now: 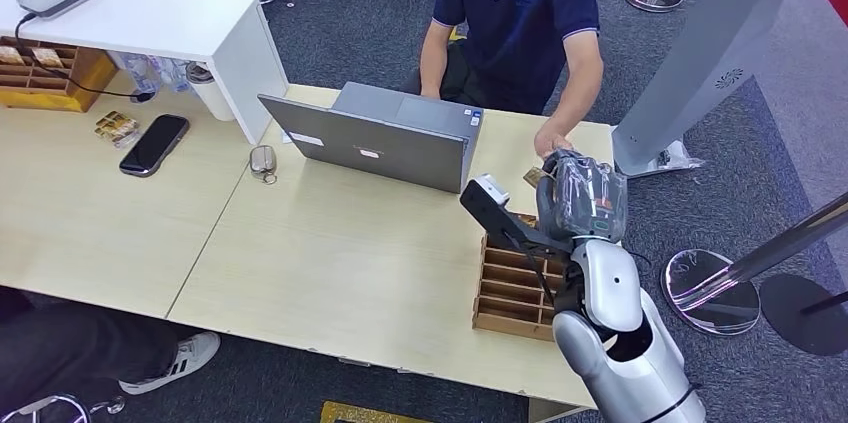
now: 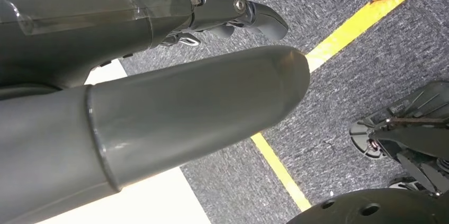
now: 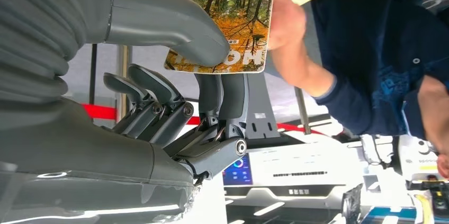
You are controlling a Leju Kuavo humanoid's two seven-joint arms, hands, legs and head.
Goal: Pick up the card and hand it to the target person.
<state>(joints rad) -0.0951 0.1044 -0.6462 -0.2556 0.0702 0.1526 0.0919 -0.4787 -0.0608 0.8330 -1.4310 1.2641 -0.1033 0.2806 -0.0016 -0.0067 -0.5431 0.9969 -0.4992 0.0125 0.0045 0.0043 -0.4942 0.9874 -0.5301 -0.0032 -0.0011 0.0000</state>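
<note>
Right hand [image 3: 174,75], thumb and fingers pinching card [image 3: 233,23], person's hand [image 3: 283,20] close to it: handover step; you release next.

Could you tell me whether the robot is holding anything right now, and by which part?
The right hand pinches the card by one short end, between thumb and fingers. The left hand appears to hold nothing.

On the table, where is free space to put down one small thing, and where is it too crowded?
Free: the wide bare wood of the table between the laptop, the keys and the wooden organizer. Also free: the near left tabletop below the phone. Crowded: the far right corner, where the right hand holds the card by the person's hand.
</note>
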